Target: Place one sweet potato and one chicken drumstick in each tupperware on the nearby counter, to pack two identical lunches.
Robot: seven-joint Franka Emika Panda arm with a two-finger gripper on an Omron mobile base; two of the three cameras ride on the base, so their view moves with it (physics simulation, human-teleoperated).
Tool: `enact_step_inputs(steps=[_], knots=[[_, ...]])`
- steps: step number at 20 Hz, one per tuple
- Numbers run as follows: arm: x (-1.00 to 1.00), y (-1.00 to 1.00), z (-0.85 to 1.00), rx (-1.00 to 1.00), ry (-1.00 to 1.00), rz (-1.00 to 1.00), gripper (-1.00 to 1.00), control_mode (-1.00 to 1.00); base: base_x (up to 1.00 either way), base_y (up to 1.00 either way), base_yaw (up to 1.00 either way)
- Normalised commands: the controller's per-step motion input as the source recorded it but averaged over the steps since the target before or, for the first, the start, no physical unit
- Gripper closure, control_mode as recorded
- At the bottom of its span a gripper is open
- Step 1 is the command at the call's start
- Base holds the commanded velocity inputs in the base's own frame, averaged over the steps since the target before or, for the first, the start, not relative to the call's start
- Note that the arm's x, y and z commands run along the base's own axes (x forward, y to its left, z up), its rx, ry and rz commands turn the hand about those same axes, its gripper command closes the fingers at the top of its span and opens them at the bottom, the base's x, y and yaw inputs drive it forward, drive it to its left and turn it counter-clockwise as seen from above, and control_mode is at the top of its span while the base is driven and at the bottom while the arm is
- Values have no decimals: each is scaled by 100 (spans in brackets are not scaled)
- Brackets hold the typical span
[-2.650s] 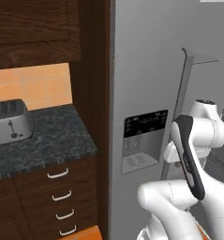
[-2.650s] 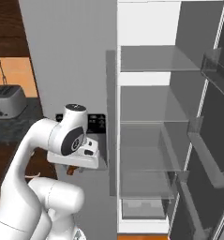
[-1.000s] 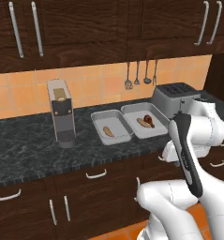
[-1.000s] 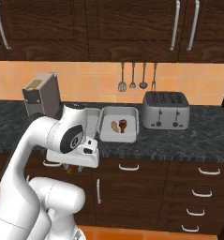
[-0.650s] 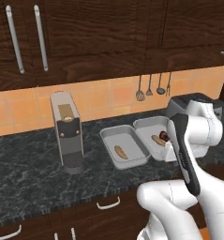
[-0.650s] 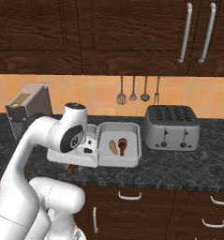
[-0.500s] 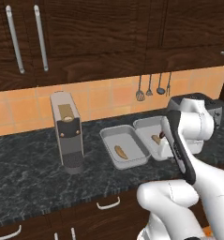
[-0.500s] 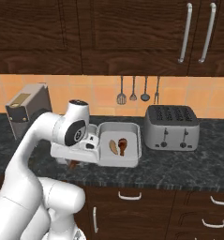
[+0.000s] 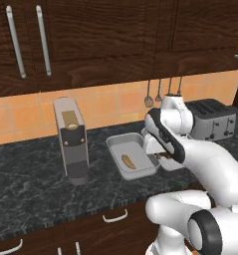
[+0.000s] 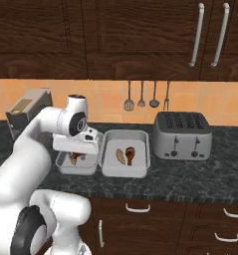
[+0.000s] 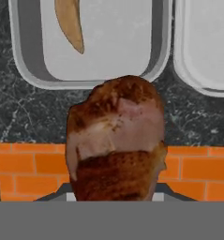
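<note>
- Reddish-brown meat crowds my hand view: the chicken drumstick [image 11: 115, 140] sits clamped in my end effector [image 10: 76, 158], and it hides my fingertips only partly.
- In the left base view my own forearm covers most of the right tupperware [image 9: 171, 164], so I can't see inside it from there.
- From the right base view, the drumstick hangs low over the left tupperware [image 10: 78, 167]; whether it touches the floor of it, I cannot tell.
- Left tupperware holds one sweet potato [image 9: 128, 161], lying along the tray.
- The right one [image 10: 123, 155] already has a sweet potato [image 10: 120, 156] and a second drumstick [image 10: 130, 155] side by side.
- Both trays sit just beside each other on the dark marbled counter [image 9: 36, 189].
- Silver toaster [image 10: 183, 135] stands right of the trays, coffee machine [image 9: 71, 140] to the left.
</note>
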Motion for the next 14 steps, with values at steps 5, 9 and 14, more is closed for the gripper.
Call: enact_step_inputs(steps=[5,9,14], knots=[[100,66,-61,-4,-3,0,100,-100,0,0,0],[100,10,-31,0,-4,0,100,-100,0,0,0],[97,0,-30,0,11,4,100,-100,0,0,0]])
